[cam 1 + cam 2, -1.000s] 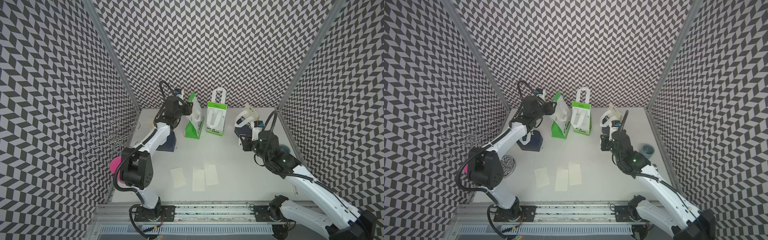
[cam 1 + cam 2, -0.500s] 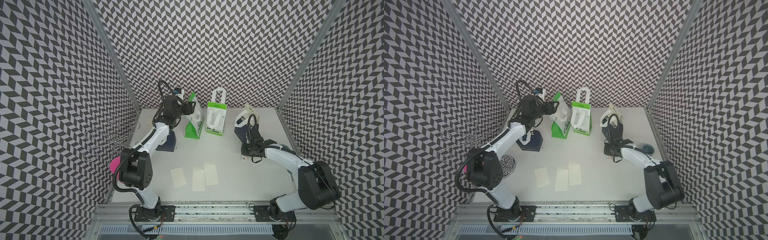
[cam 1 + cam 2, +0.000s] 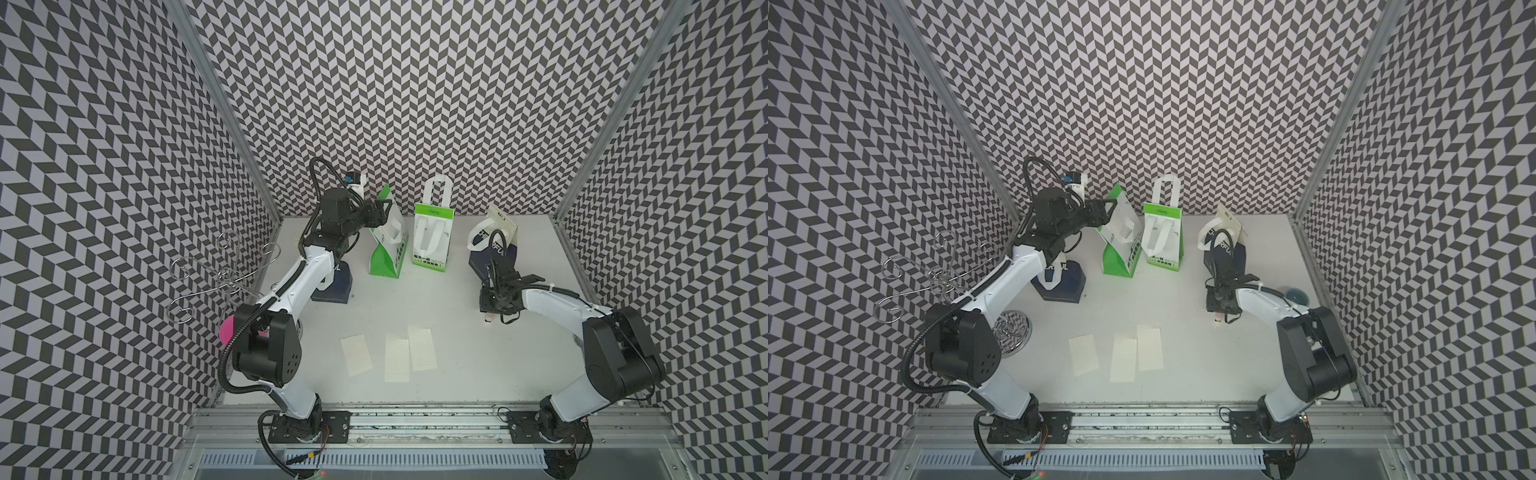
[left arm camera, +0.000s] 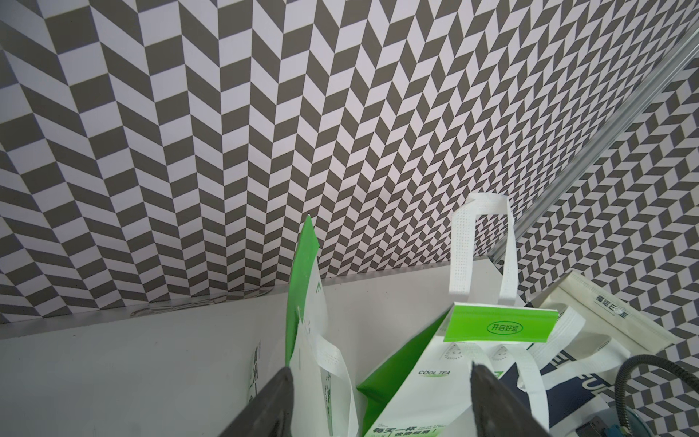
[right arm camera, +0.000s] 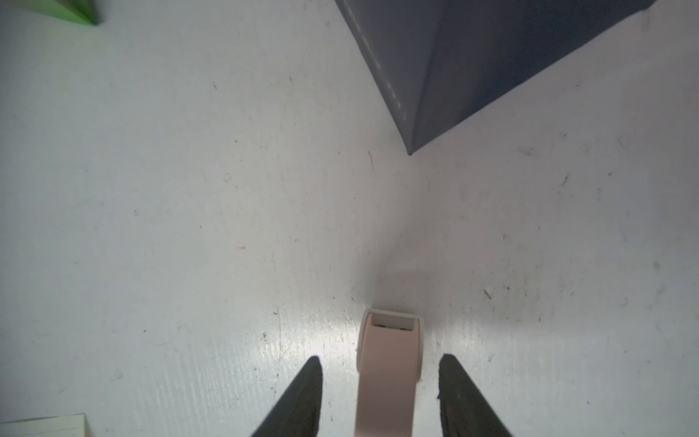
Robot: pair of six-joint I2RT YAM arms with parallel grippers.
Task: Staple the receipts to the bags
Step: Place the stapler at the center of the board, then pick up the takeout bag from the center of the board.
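Stapler (image 5: 389, 359) lies between wide right gripper (image 5: 382, 359) jaws, apparently untouched; left gripper (image 4: 381, 378) gapes at green bag (image 4: 300, 287) edge.

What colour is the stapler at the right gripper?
Pale pink; the stapler shows best in the right wrist view.
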